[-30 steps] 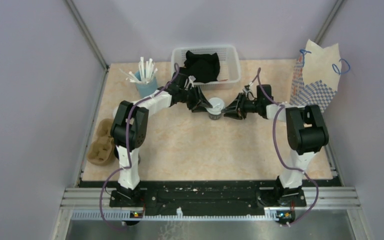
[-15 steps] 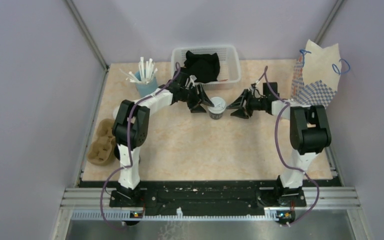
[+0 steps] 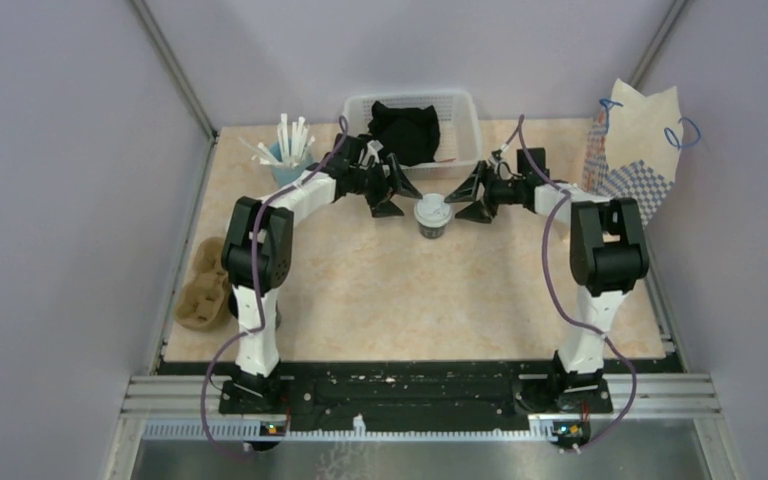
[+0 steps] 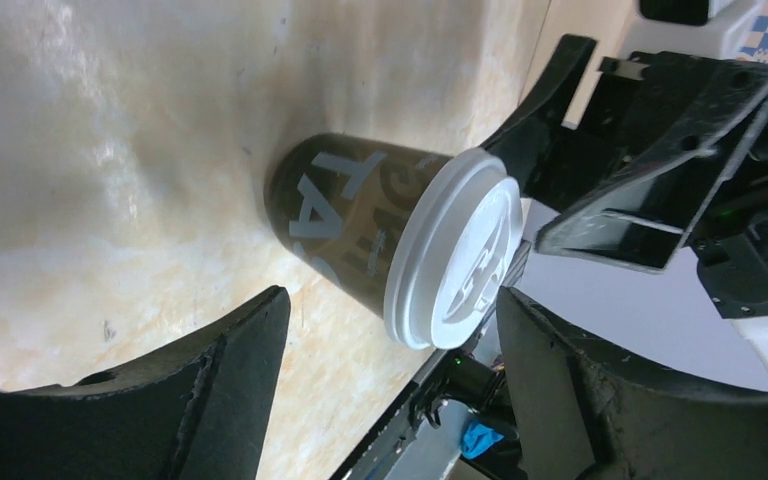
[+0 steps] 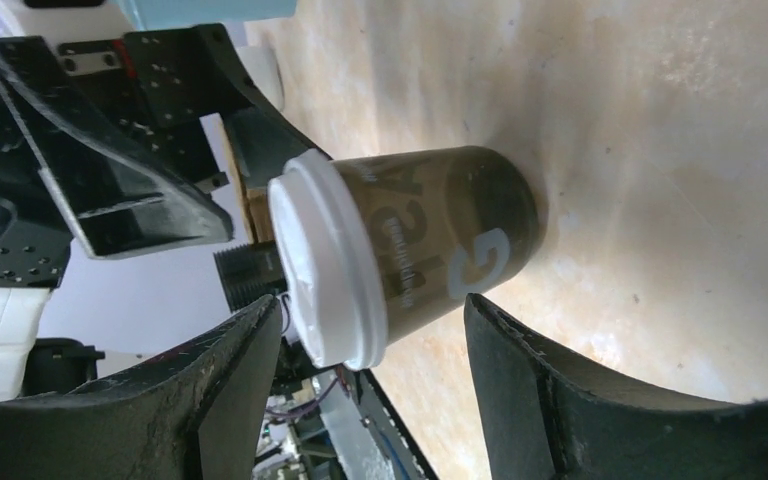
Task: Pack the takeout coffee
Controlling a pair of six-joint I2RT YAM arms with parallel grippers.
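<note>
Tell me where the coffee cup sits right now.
In the top view, the white-lidded cup stands upright at the far middle of the table, just in front of the white basket, between the left gripper and right gripper, both with fingers spread.

**Work Surface and Items Resting on It**

The work surface is a beige, marble-patterned tabletop (image 3: 410, 300) enclosed by pale walls. Several items stand or lie directly on it.

- A dark brown paper cup with pale lettering and a white plastic lid (image 3: 431, 215) stands upright near the middle of the far half.
- A white slotted plastic basket (image 3: 460, 150) sits at the far edge, just behind the cup.
- A light-blue cup filled with white sticks (image 3: 291, 175) stands in the far left corner.
- A brown moulded-pulp cup carrier (image 3: 203, 285) lies at the left edge, well apart from the lidded cup.
- A beige paper bag with blue checks and blue cord handles (image 3: 632, 150) stands upright in the far right corner.
</note>
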